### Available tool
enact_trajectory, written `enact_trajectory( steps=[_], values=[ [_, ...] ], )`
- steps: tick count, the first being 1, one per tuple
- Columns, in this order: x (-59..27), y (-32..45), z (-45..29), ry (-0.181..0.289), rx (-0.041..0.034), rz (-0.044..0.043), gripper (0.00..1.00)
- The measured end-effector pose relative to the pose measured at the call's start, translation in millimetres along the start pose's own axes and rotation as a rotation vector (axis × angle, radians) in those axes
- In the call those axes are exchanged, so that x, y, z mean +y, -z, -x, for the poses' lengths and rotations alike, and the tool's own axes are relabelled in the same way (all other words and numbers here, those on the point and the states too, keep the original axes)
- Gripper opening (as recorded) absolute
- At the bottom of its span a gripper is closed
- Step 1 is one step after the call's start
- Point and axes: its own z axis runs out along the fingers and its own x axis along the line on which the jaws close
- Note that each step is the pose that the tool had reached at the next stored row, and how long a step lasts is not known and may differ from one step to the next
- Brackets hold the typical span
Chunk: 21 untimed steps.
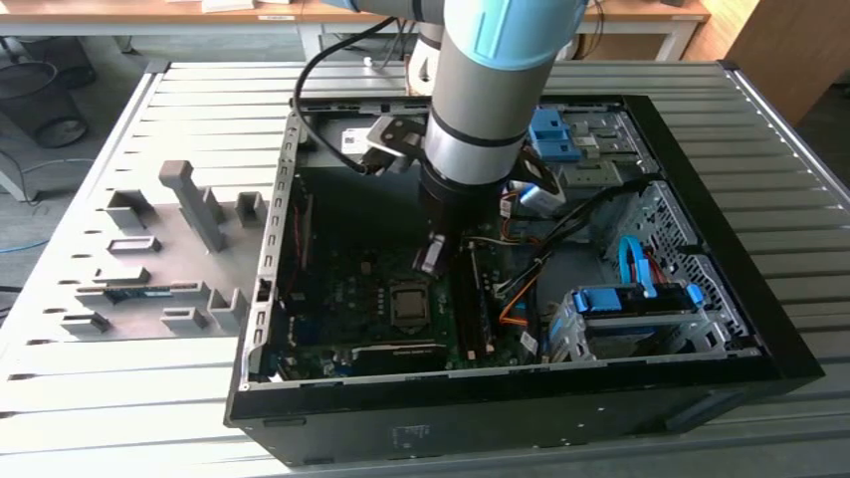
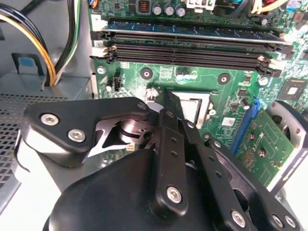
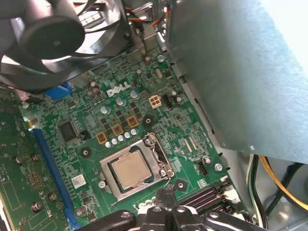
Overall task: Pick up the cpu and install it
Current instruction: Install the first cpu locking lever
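First wrist view showed the small square cpu with a pale metal top [image 3: 130,171] seated in its socket on the green motherboard [image 3: 139,115], framed by the metal bracket. The black gripper [image 3: 166,199] hovered just beside the socket, fingertips pressed together and holding nothing. Exterior view placed the gripper [image 1: 432,261] inside the open black computer case [image 1: 743,329].

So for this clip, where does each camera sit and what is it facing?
Exterior view: off the arm, above, looking down into the open computer case; the arm and gripper show.
First wrist view: on the arm, facing the motherboard; the cpu sits in its socket, gripper at the edge.
Second wrist view: on the arm, behind the gripper, facing the memory slots.
Both wrist views share the socket.
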Motion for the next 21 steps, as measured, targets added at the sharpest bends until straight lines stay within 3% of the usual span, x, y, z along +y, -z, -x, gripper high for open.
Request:
enact_trajectory(
  steps=[11, 17, 21],
  values=[
    [1.8, -5.3, -1.1, 0.119, 0.0135, -0.0019, 0.10],
    [5.6, -8.5, -3.7, 0.154, 0.0173, -0.0031, 0.10],
    [5.2, -10.6, -4.2, 0.173, 0.0242, -0.0031, 0.10]
  ],
)
